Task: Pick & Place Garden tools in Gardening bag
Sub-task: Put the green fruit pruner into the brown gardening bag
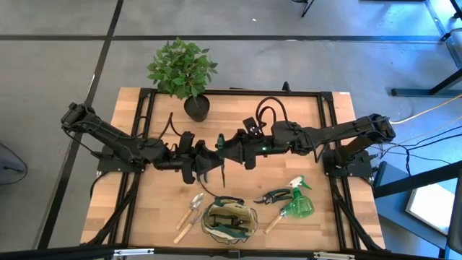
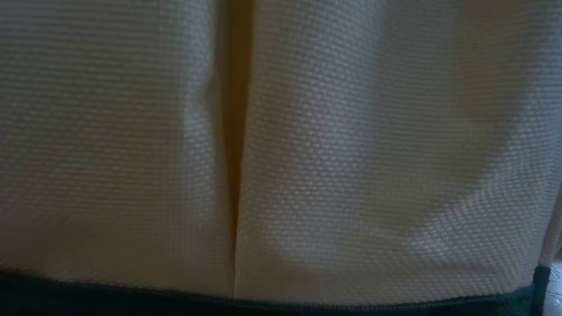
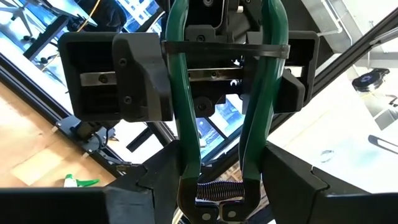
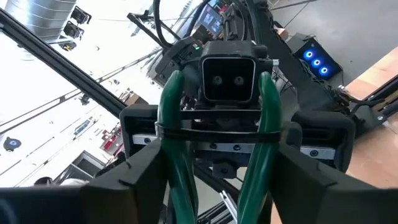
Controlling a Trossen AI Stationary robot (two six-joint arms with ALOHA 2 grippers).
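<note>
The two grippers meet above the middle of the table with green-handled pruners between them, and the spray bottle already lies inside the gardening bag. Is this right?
Not quite. The high view shows the spray bottle lying on the table to the right of the gardening bag, not inside it. The rest holds: the left gripper and right gripper meet mid-table with the green-handled pruners between them.

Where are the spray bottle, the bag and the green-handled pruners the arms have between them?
spray bottle (image 1: 297, 207): high view, on its green body.
bag (image 1: 229, 219): high view, on its rim.
pruners (image 3: 186, 112): left wrist view, on one green handle.
</note>
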